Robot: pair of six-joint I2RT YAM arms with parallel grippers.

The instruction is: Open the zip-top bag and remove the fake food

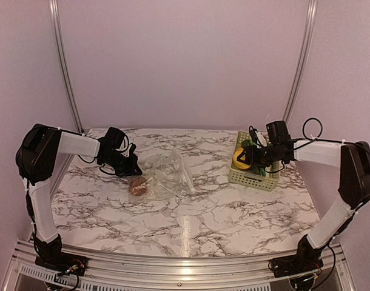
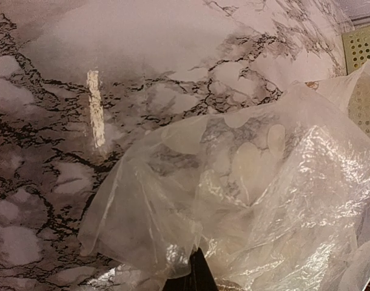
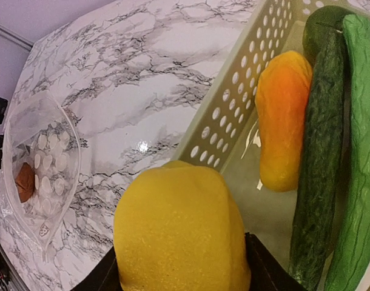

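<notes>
The clear zip-top bag (image 1: 168,172) lies crumpled in the middle of the marble table, with one brown piece of fake food (image 1: 139,185) inside at its near-left end. My left gripper (image 1: 133,167) is shut on the bag's left edge; in the left wrist view the dark fingertips (image 2: 197,274) pinch the plastic film (image 2: 245,200). My right gripper (image 1: 241,159) holds a yellow fake food (image 3: 179,230) between its fingers, above the near-left corner of the basket. In the right wrist view the bag (image 3: 48,151) and the brown piece (image 3: 25,182) show far left.
The pale green slotted basket (image 1: 253,177) stands at the right, holding an orange piece (image 3: 283,121) and two long green vegetables (image 3: 321,170) (image 3: 359,151). Purple walls with metal rails enclose the table; a metal frame runs along the near edge (image 1: 185,267).
</notes>
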